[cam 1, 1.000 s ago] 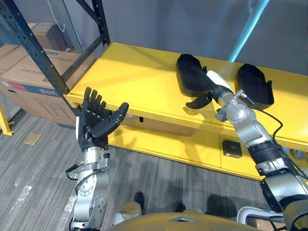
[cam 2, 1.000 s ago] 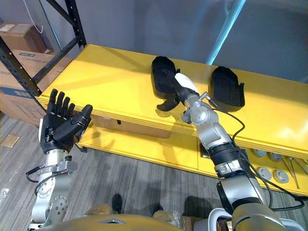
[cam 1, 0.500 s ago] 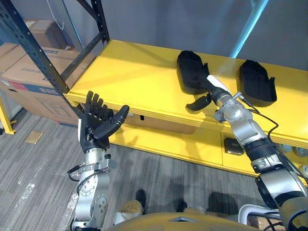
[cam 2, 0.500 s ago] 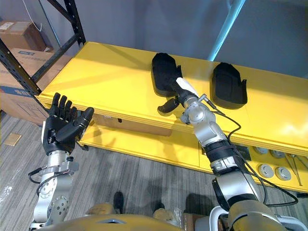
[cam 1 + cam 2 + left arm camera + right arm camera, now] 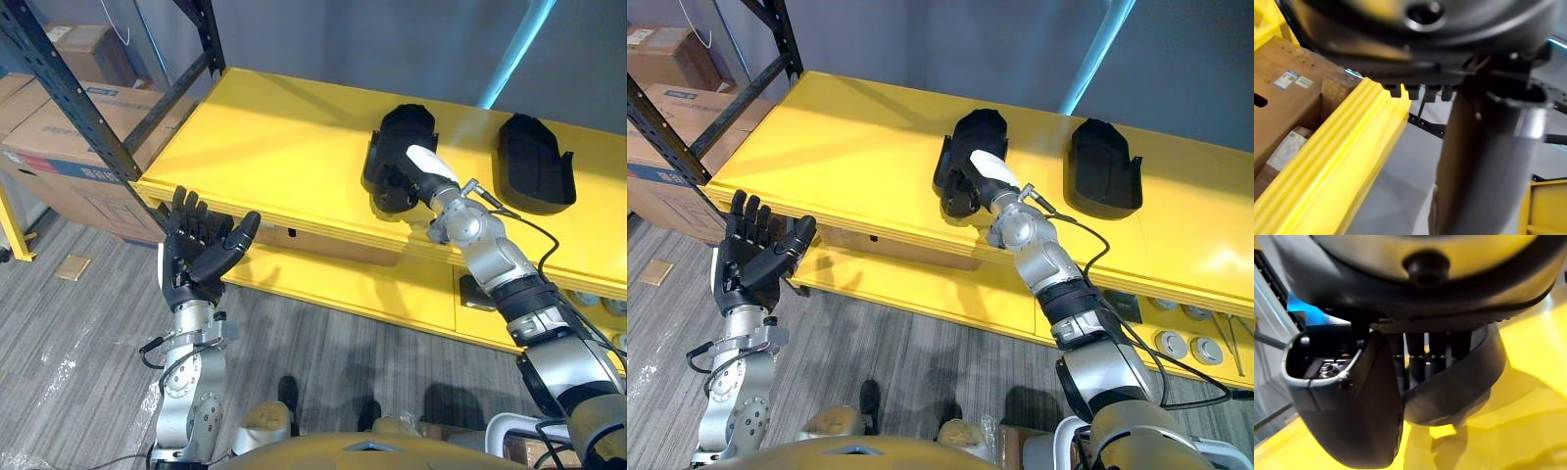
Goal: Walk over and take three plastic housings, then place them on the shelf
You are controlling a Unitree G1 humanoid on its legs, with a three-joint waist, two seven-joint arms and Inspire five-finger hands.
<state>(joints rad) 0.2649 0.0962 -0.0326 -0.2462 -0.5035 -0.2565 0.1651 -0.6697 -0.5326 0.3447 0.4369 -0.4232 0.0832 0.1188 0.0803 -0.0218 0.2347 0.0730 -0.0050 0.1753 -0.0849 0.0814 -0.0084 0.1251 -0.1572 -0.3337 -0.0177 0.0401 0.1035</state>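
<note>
Two black plastic housings lie on the yellow shelf top (image 5: 274,137). My right hand (image 5: 423,164) reaches over the near end of the left housing (image 5: 400,132), fingers curled inside its rim and thumb against its outer wall. That housing stands tilted, its near end off the surface. In the right wrist view the fingers (image 5: 1435,352) hook into the housing's curved shell (image 5: 1474,382). The second housing (image 5: 529,162) rests flat further right, untouched. My left hand (image 5: 196,250) is held up in front of the shelf's left end, palm inward, fingers straight, empty.
A dark steel rack upright (image 5: 69,88) crosses the far left, with cardboard boxes (image 5: 59,147) behind it on the floor. A small black box (image 5: 475,294) sits on the lower yellow level under my right arm. Grey plank floor lies in front.
My right hand's fingers and thumb have closed on the left housing, and its near end has tipped up. The left hand stays raised and open. The view has shifted slightly.
</note>
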